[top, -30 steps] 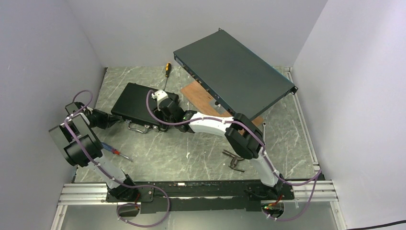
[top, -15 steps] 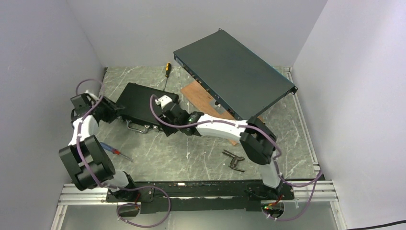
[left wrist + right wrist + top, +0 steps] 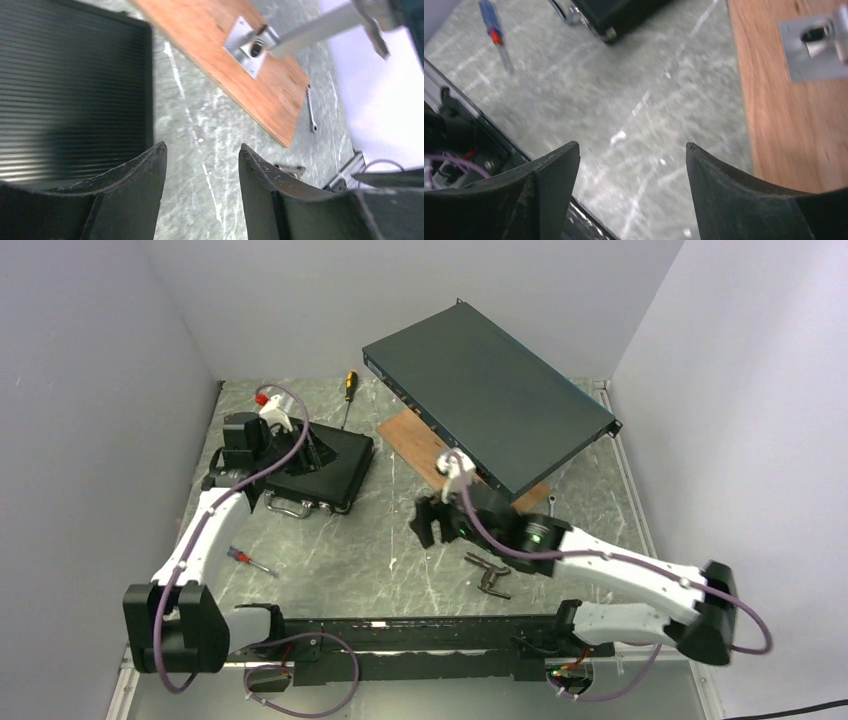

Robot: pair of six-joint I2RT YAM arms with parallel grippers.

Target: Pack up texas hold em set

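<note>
The texas hold em set is a small black briefcase, closed and lying flat at the back left, its silver handle facing the near side. Its ribbed lid fills the left of the left wrist view. My left gripper hovers over the case's right part, open with nothing between its fingers. My right gripper hangs over bare table right of the case, apart from it, open and empty. One corner of the case shows at the top of the right wrist view.
A large dark-grey metal box stands tilted at the back on a post over a wooden board. Black pliers lie near my right arm. A blue-and-red screwdriver, a yellow-handled screwdriver and a wrench lie around.
Both grippers have opened and left the case. The left arm swung from the case's left side to above it. The right arm pulled back to the right, toward the near edge.
</note>
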